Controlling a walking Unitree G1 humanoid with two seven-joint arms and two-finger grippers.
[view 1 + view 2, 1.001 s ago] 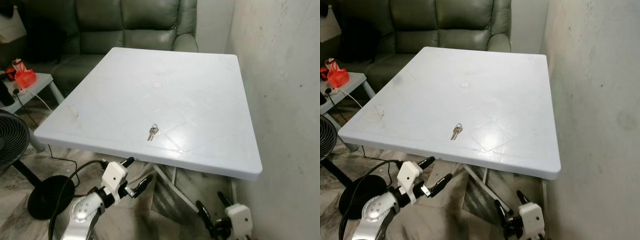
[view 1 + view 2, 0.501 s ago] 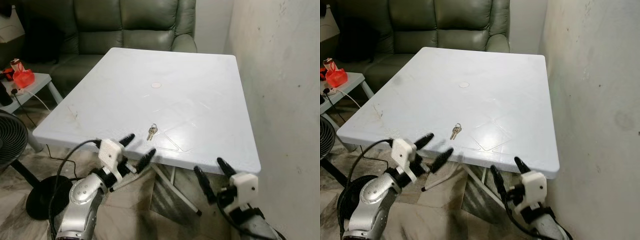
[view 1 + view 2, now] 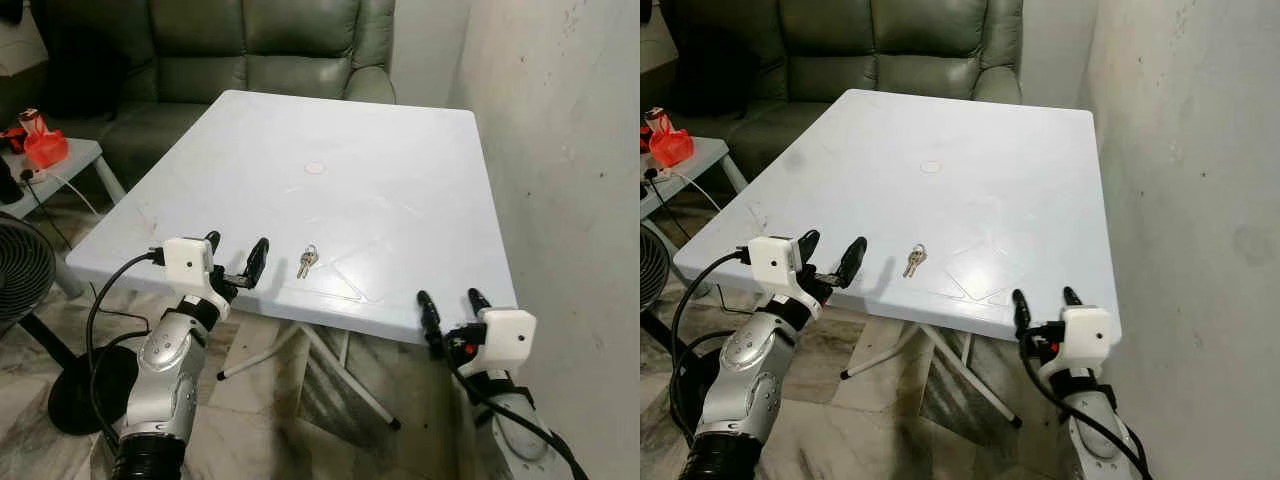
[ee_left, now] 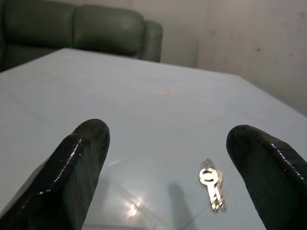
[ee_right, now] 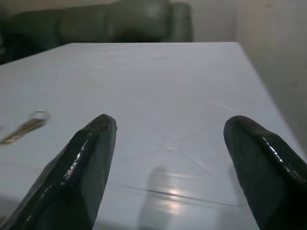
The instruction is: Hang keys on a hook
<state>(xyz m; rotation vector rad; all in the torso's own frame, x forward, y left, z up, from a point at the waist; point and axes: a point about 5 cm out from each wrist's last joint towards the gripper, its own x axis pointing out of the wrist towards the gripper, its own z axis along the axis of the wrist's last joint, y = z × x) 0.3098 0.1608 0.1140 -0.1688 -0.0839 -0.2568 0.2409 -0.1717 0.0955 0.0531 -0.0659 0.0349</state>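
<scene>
One small bunch of keys (image 3: 306, 261) lies flat on the white table (image 3: 400, 180), in the lower middle of the head view, close to the table's near edge; it looks like two keys on a ring, though at this size the count is not certain. One small round mark (image 3: 315, 168) sits on the tabletop further up, near the centre of the frame. Two grippers are raised at the near edge. The left gripper (image 3: 234, 262), at lower left, has its two black fingers spread apart with nothing between them, just left of the keys and not touching them; in its wrist view the keys (image 4: 211, 184) lie on the table between the two fingers (image 4: 72, 172), nearer the right-hand one. The right gripper (image 3: 450, 305), at lower right by the table's corner, is likewise spread wide and holds nothing. One green sofa (image 3: 250, 45) fills the top of the frame, one floor fan (image 3: 20, 275) stands at the left edge, and one low side table (image 3: 70, 160) at upper left carries a red object (image 3: 45, 148).
</scene>
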